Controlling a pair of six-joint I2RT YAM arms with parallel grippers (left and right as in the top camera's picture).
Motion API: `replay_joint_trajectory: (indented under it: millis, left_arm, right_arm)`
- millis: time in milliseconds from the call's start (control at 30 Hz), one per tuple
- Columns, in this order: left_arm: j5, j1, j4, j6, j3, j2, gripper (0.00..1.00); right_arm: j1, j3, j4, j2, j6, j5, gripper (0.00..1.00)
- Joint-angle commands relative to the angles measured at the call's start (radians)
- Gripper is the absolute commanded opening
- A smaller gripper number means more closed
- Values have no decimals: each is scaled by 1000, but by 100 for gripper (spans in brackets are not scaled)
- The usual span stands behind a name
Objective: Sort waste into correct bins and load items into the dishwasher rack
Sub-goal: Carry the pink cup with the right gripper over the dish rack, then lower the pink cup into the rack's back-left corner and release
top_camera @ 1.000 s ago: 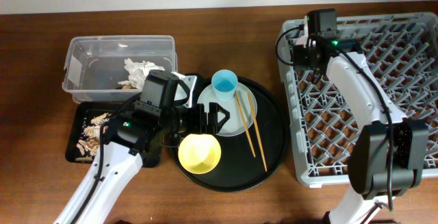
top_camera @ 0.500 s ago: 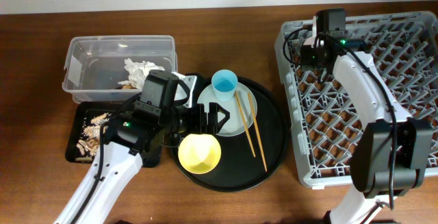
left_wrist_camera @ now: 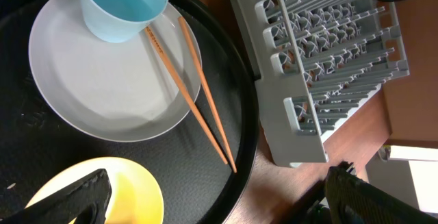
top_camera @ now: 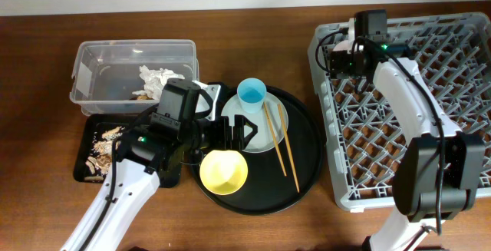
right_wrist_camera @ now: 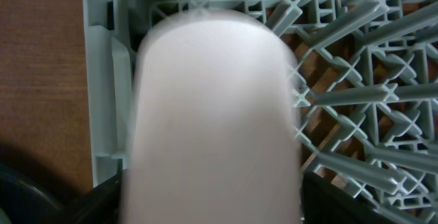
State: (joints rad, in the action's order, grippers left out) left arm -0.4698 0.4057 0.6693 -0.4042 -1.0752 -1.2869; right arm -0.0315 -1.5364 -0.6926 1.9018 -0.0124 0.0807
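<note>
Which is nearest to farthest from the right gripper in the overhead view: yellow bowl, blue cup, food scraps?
From the right gripper:
1. Blue cup, on the plate.
2. Yellow bowl, on the round tray.
3. Food scraps, in the black bin.

On the round black tray point(top_camera: 307, 140), a light-blue cup point(top_camera: 252, 94) sits at 12 o'clock on the pale plate point(top_camera: 264, 128), chopsticks point(top_camera: 281, 147) at 3, a yellow bowl point(top_camera: 224, 173) at 7. The right pincer point(top_camera: 335, 57) is over the 11 o'clock corner of the grey rack point(top_camera: 460, 105).
</note>
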Motion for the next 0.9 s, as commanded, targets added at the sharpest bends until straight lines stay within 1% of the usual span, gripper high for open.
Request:
replay_joint_trajectory:
  millis: [0, 200, 333, 467, 500, 567, 667, 700, 867]
  left_arm:
    - [7, -3, -2, 10, 5, -3, 99]
    - [7, -3, -2, 10, 5, -3, 99]
    - [7, -3, -2, 10, 5, -3, 99]
    - [7, -3, -2, 10, 5, -3, 99]
    - [7, -3, -2, 10, 5, -3, 99]
    - [7, -3, -2, 10, 5, -3, 99]
    - [7, -3, -2, 10, 5, -3, 99]
    - [7, -3, -2, 10, 5, -3, 99]
    - [7, -3, -2, 10, 5, -3, 99]
  right_arm:
    - [-1, -12, 5, 16, 1, -6, 80]
    - [-1, -13, 5, 16, 2, -6, 80]
    - [-1, -67, -27, 5, 2, -6, 78]
    - [-1, -183, -199, -21, 2, -61, 69]
    - [-1, -211, -280, -22, 2, -105, 63]
    - [-1, -222, -393, -22, 2, -211, 57]
    - [-4, -207, -503, -14, 2, -291, 38]
    - [-9, -188, -519, -14, 2, -290, 34]
    - [-20, -120, -475, -13, 2, -279, 34]
